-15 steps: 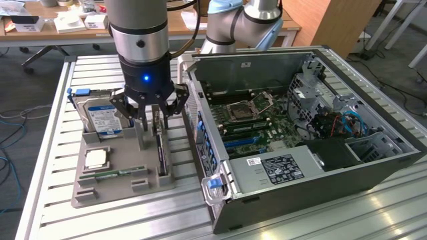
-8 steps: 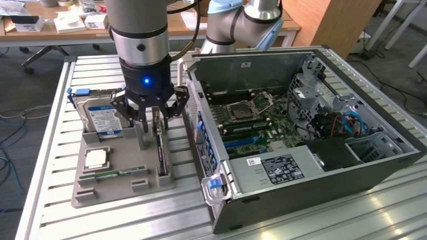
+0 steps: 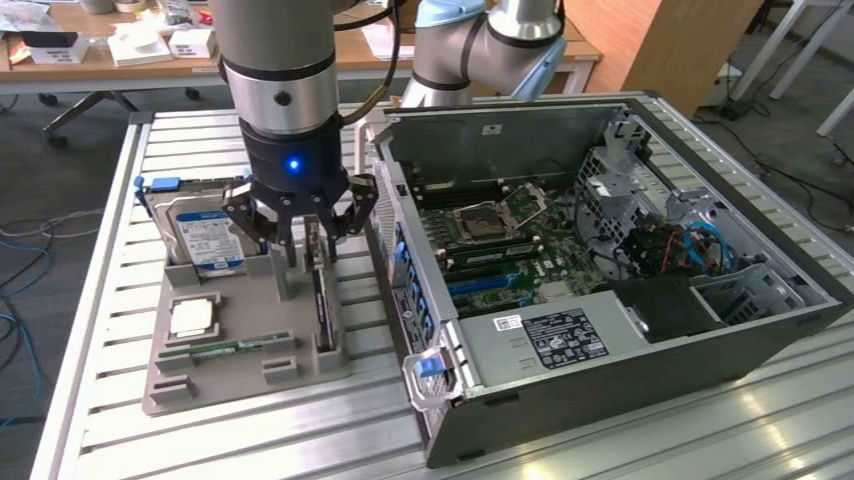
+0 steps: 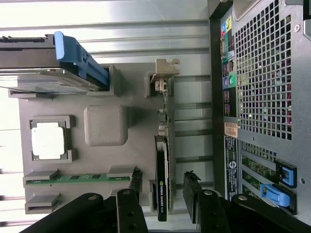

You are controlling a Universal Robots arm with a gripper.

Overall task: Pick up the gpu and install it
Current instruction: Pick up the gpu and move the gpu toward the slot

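The gpu (image 4: 162, 167) is a thin dark card standing on edge in a slot of the grey parts tray (image 4: 104, 125), its grey metal bracket (image 4: 165, 73) at one end. In the exterior view the gpu (image 3: 322, 305) runs along the tray's (image 3: 240, 375) right side, beside the computer case. My gripper (image 3: 310, 238) hangs just over its far half. From the wrist, the gripper (image 4: 164, 191) is open with one black finger on each side of the card. There is a gap to the card on both sides, and nothing is held.
The tray also holds a silver hard drive (image 3: 207, 240) in a blue caddy, a processor (image 3: 194, 318) and a green memory stick (image 3: 227, 348). The open computer case (image 3: 601, 250) lies close on the exterior view's right, its motherboard exposed. Its rear panel (image 4: 262, 97) is beside the tray.
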